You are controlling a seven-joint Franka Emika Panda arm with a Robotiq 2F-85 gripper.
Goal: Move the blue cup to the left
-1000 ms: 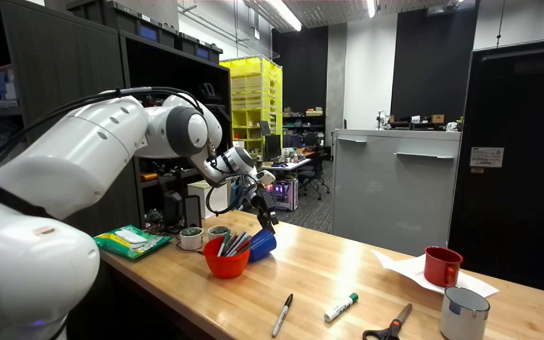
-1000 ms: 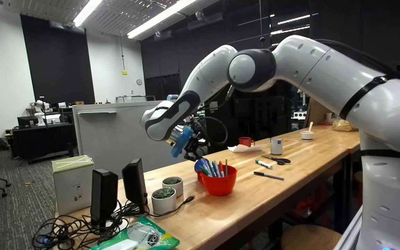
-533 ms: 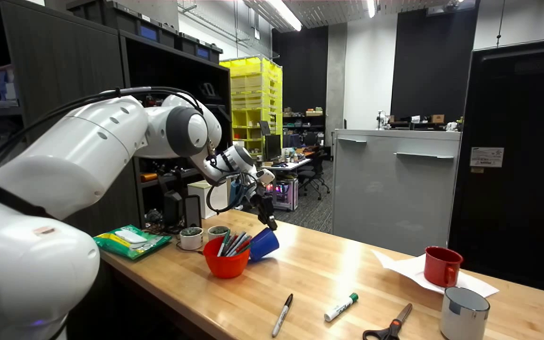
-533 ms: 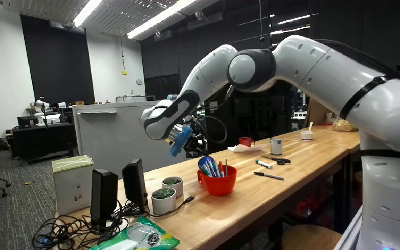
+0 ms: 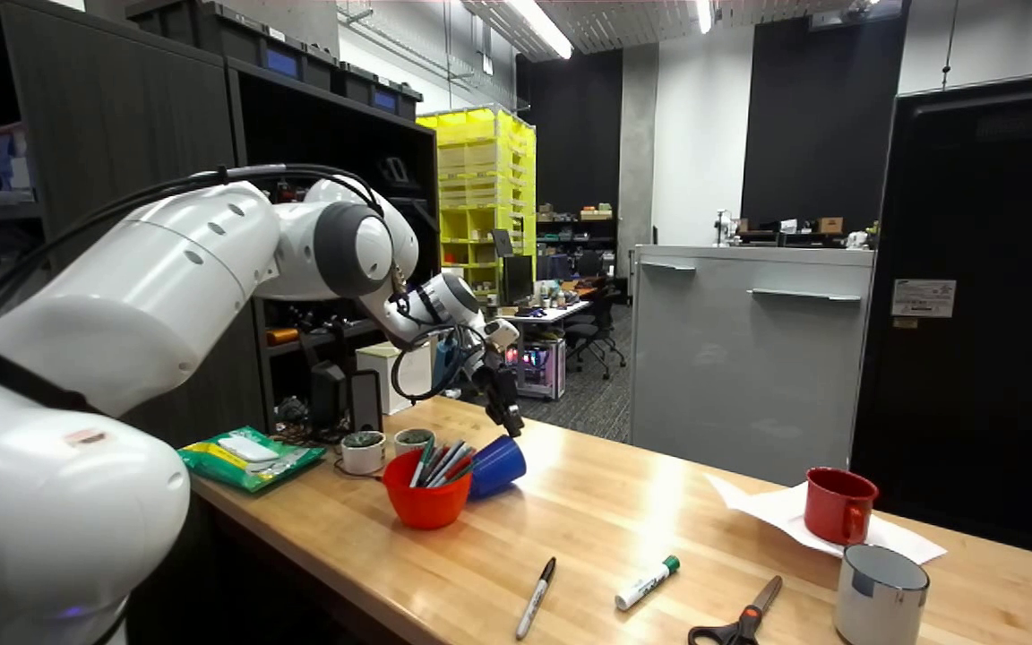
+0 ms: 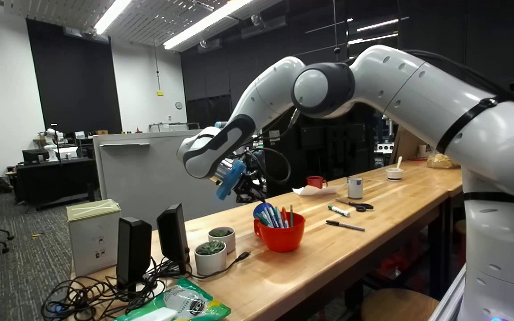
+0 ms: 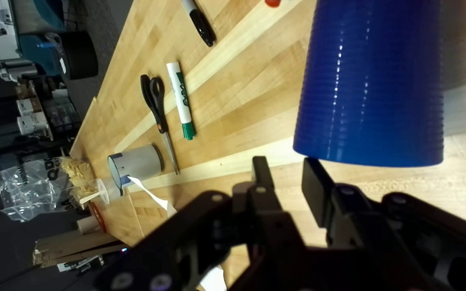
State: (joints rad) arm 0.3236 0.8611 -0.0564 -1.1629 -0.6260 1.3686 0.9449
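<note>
In an exterior view, I note the blue cup [image 5: 499, 466] tilted, two o'clock from the red bowl [image 5: 426, 503]. Gripper [image 7: 285, 166] jaws partly parted, nothing between. Cup presumably light, slick, slightly flexible; recommend holding its ribbed wall gently.

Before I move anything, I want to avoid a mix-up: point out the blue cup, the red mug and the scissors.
Blue cup [image 7: 371, 87]: wrist view, on its ribbed side wall.
Red mug [image 5: 829, 513]: in an exterior view, on its outer wall.
Scissors [image 7: 161, 127]: wrist view, where handles meet blades.
</note>
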